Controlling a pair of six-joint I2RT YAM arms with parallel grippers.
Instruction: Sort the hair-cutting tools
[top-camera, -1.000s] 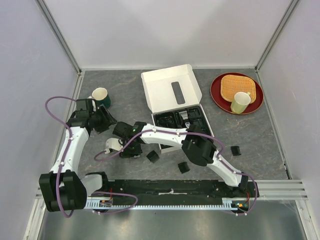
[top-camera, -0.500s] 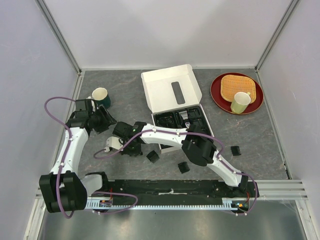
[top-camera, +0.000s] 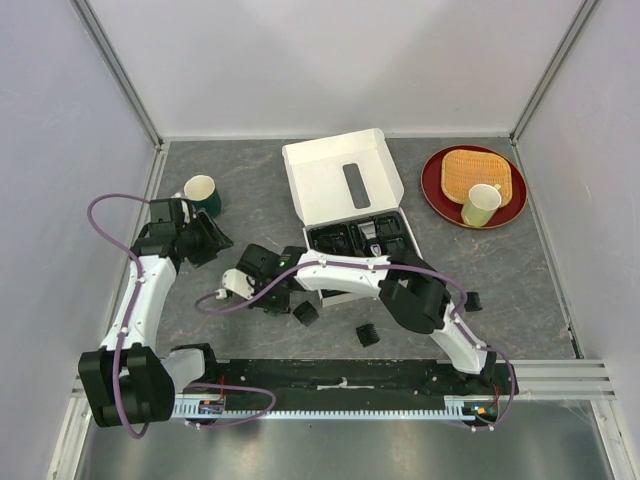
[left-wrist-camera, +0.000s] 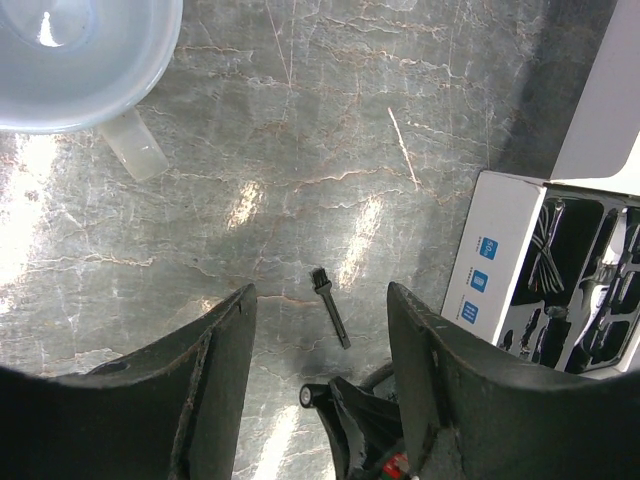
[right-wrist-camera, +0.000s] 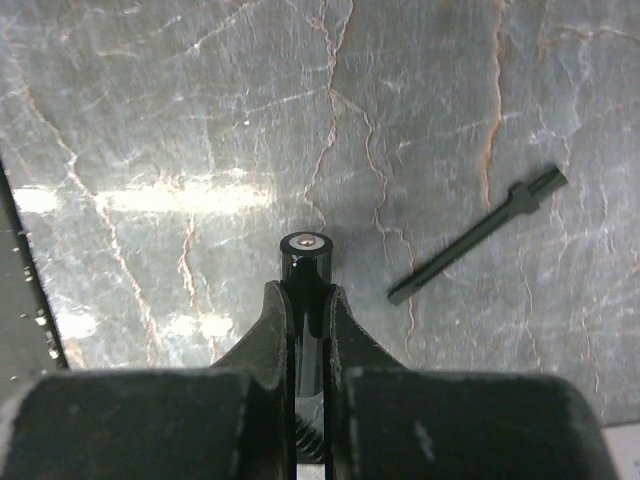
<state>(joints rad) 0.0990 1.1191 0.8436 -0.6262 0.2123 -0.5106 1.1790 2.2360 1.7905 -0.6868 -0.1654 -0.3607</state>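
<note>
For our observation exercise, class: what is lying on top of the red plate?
A woven tan mat and a pale green cup overlapping its near edge. Whatever lies under them is covered.

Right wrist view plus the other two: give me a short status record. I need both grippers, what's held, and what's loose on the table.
right gripper: shut on slim black tool, whose round end pokes out past the fingertips
left gripper: open, holding nothing, above bare table
thin brush: flat on the table, apart from both grippers
comb guards: three loose on the table, outside the box
white box: open, lid folded back, black tray holds some pieces
</note>
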